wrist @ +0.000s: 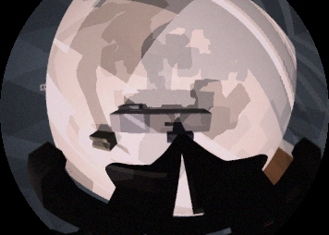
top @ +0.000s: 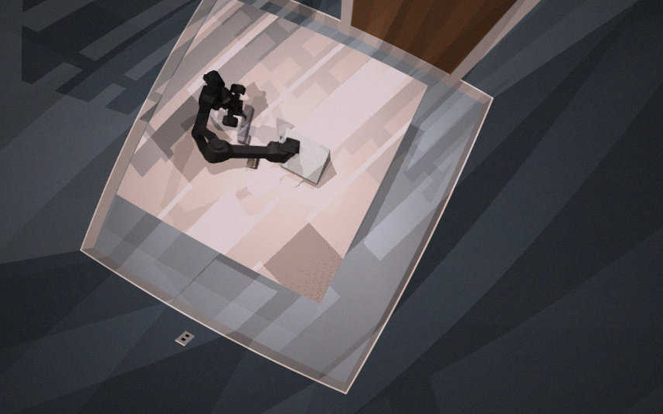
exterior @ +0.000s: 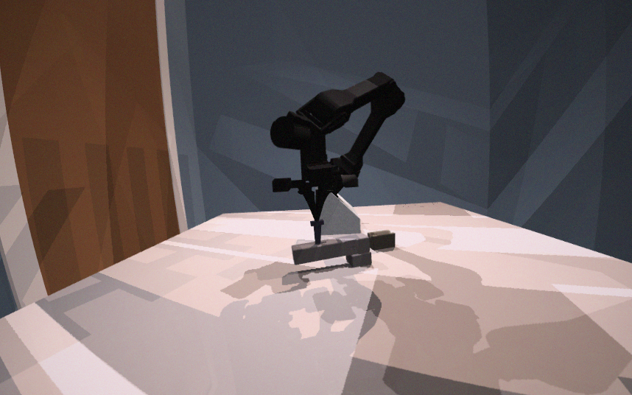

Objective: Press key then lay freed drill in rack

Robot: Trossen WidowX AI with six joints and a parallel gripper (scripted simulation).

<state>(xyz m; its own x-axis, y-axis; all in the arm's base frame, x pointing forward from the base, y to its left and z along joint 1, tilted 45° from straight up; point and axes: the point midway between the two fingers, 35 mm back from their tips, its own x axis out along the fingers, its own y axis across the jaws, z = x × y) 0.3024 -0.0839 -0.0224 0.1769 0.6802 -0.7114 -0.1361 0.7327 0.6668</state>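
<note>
My gripper (exterior: 316, 219) (wrist: 181, 138) is shut and empty, pointing straight down. Its fingertips are at the crosspiece of a dark blue T-shaped piece (exterior: 317, 233) (wrist: 173, 136), apparently the key; whether they touch it I cannot tell. The piece stands upright in a long grey bar (top: 244, 132) (exterior: 331, 250) (wrist: 129, 122), towards one end. A short dark block (exterior: 359, 259) sits low beside the bar's other end. I cannot make out the drill separately. A small olive grooved block (top: 253, 164) (exterior: 382, 240) (wrist: 103, 141), apparently the rack, lies past that end.
The pale wedge-shaped base (top: 311, 159) (exterior: 340, 218) carries the arm and stands behind the grey bar in the exterior view. The arm arches over the olive block in the top view. Strong patchy shadows cross the table (top: 210, 225) (exterior: 259, 373).
</note>
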